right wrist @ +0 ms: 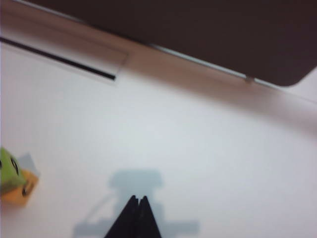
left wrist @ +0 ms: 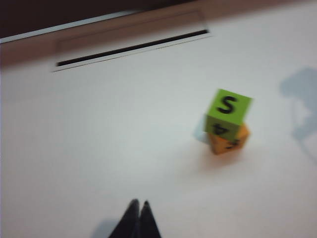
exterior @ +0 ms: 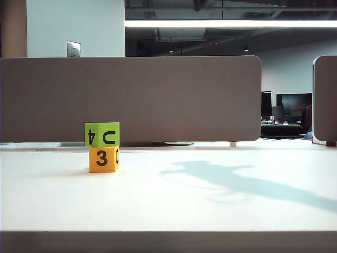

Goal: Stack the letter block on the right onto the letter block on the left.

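A green letter block (exterior: 102, 134) rests on top of an orange block (exterior: 103, 158) at the left of the white table (exterior: 210, 211) in the exterior view. Both wrist views show the same stack: green block (left wrist: 227, 112) over orange block (left wrist: 229, 142), and green block (right wrist: 9, 170) over orange block (right wrist: 21, 191). My left gripper (left wrist: 139, 204) is shut and empty, above bare table well short of the stack. My right gripper (right wrist: 138, 198) is shut and empty too, far to the side of the stack. Neither arm shows in the exterior view.
A grey partition (exterior: 131, 97) runs along the back of the table, with a second panel (exterior: 325, 100) at the far right. An arm's shadow (exterior: 247, 184) lies across the right half of the tabletop. A dark slot (left wrist: 131, 48) runs along the table's far edge.
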`<state>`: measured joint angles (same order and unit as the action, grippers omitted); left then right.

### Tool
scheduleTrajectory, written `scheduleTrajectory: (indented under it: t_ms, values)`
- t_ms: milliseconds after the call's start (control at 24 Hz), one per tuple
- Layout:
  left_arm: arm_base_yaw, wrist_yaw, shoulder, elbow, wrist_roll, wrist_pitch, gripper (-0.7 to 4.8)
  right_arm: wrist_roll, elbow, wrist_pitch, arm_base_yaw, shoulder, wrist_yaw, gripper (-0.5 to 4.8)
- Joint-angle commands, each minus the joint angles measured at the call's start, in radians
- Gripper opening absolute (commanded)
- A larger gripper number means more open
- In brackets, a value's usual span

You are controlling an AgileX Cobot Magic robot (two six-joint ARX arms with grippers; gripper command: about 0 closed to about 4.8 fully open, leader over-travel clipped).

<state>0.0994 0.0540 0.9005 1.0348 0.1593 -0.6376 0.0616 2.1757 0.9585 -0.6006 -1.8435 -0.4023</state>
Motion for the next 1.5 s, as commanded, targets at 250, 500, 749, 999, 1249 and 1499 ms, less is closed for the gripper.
scheduleTrajectory:
  t_ms: [250, 500, 749, 999, 1249, 1499]
  values:
    - [0.009, 0.147, -0.215, -0.260, -0.029, 0.077, -0.06, -0.023, -0.594, -0.231, 0.003, 0.530, -0.014, 0.00]
    - [0.010, 0.217, -0.216, -0.304, -0.029, 0.079, -0.06, -0.074, -1.164, -0.451, 0.019, 0.965, 0.090, 0.00]
    - [0.010, 0.192, -0.215, -0.468, -0.080, 0.170, -0.06, -0.179, -1.609, -0.613, 0.035, 1.317, -0.112, 0.93]
    - [0.010, 0.180, -0.236, -0.483, 0.007, 0.214, -0.06, -0.070, -1.760, -0.691, 0.037, 1.472, -0.117, -0.06]
    - [0.009, 0.219, -0.429, -0.660, -0.026, 0.322, -0.06, -0.069, -1.949, -0.815, 0.037, 1.651, 0.007, -0.06]
    - [0.009, 0.166, -0.612, -0.845, -0.222, 0.552, -0.06, -0.069, -2.061, -0.886, 0.037, 1.689, 0.001, -0.06]
